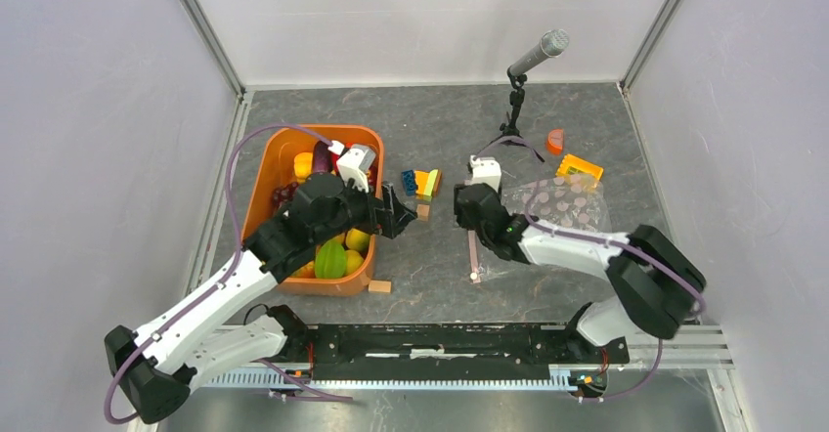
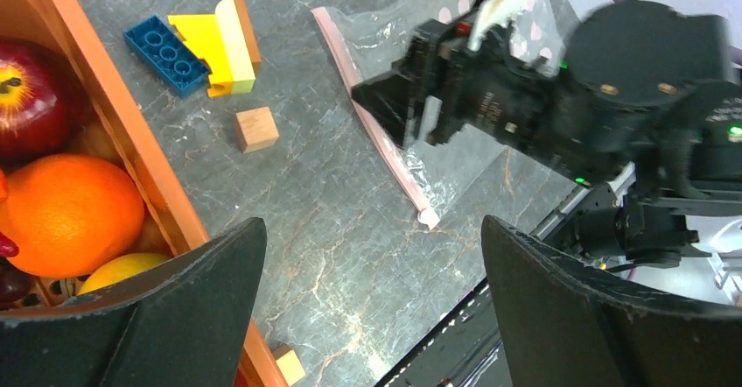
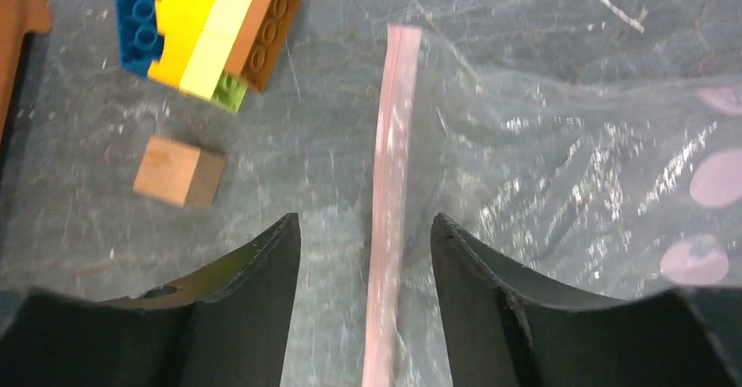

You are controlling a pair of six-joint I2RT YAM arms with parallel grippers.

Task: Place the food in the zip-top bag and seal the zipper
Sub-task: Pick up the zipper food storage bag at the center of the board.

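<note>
The zipper lies straight under the right arm's jaws. In the right wrist view the pink strip runs top to bottom of the frame and passes through the gap between the two fingers, which stand apart on either side of its width and hold nothing. Their tips do not touch the surface. From above, the strip runs nearly vertically at centre frame, from beneath those jaws down to the small white slider at its lower end. The zip-top bag spreads flat to the right of the strip, with no food visible inside it.

The right arm is clearly the nearer one to the zipper. It rises from its base at lower right, bends at the elbow near the right edge, and sends its forearm leftward along the bag's lower edge, with the wrist tipped down.

The left arm stretches diagonally from lower left across the orange tub. Its jaws are wide apart and empty, held just past the tub's right rim and aimed toward the bag. The food sits in the tub, at the left of the frame, well apart from the bag. Coloured building blocks and a wooden block lie between tub and strip.

My reading is that the bag's mouth must first be caught and opened, and the right jaws need only close across the strip
</note>
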